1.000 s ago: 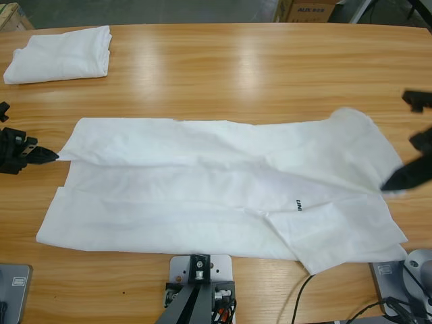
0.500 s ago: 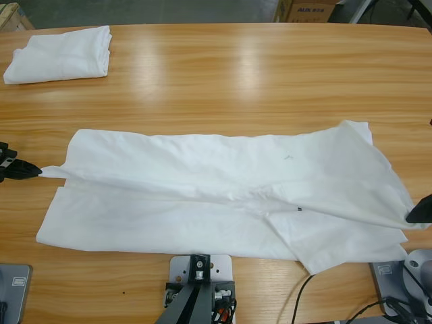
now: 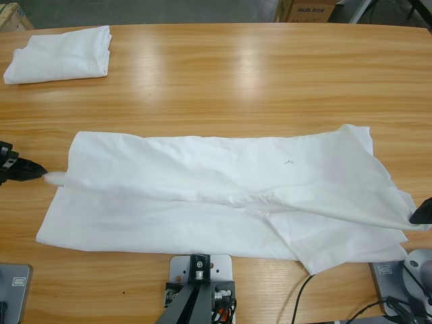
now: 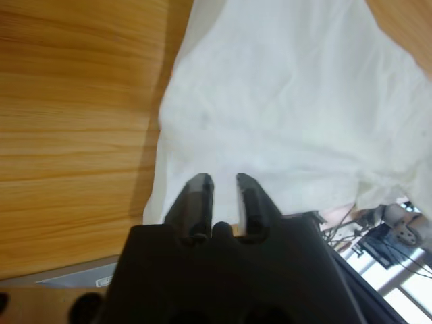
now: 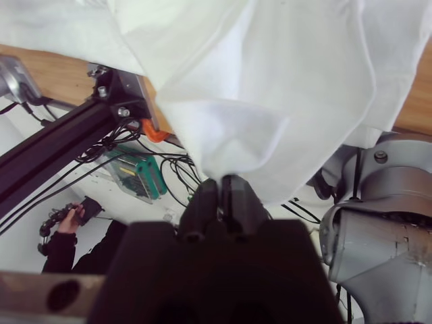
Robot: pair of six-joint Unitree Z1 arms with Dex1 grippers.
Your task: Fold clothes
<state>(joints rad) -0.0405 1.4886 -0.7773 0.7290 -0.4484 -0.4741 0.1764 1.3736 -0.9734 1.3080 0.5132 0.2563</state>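
Observation:
A large white T-shirt [image 3: 202,196] lies spread across the middle of the table, its far layer drawn forward in a long fold, with a tiny dark mark [image 3: 289,162] on top. My left gripper [image 3: 39,173] sits at the shirt's left end, open beside a pulled-out tip of cloth; in the left wrist view its jaws [image 4: 224,183] stand at the edge of the white fabric [image 4: 290,101]. My right gripper [image 3: 416,216] is at the shirt's right end near the front, shut on a pinched bunch of cloth [image 5: 270,88] that hangs from the jaws [image 5: 219,182].
A second white shirt [image 3: 61,54] lies folded at the table's far left corner. A cardboard box [image 3: 307,9] stands beyond the far edge. The right wrist view shows rig frame and cables under the table edge, and a person's hand [image 5: 64,219] low in the background.
The right gripper has moved forward and to the right with the cloth, laying the upper layer over the printed mark. The left gripper has shifted slightly outward, letting go of its tip of cloth.

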